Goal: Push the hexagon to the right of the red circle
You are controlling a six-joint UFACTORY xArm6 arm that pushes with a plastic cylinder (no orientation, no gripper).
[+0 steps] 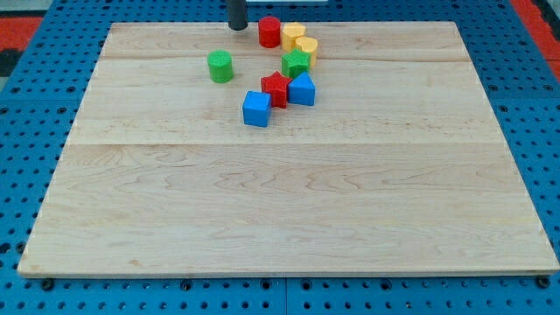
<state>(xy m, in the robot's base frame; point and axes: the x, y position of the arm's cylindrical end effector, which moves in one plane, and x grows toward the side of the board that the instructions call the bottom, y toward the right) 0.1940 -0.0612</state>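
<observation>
My tip (237, 27) shows at the view's top, just left of the red circle (269, 32), with a small gap between them. A yellow hexagon (292, 36) touches the red circle's right side. A second yellow block (306, 47) sits just below and right of the hexagon. A green star (296, 63) lies under the yellow blocks.
A green cylinder (220, 66) stands alone to the left. A red star (276, 88), a blue block with a pointed top (302, 89) and a blue cube (256, 108) cluster below the green star. The wooden board (289, 201) lies on a blue pegboard.
</observation>
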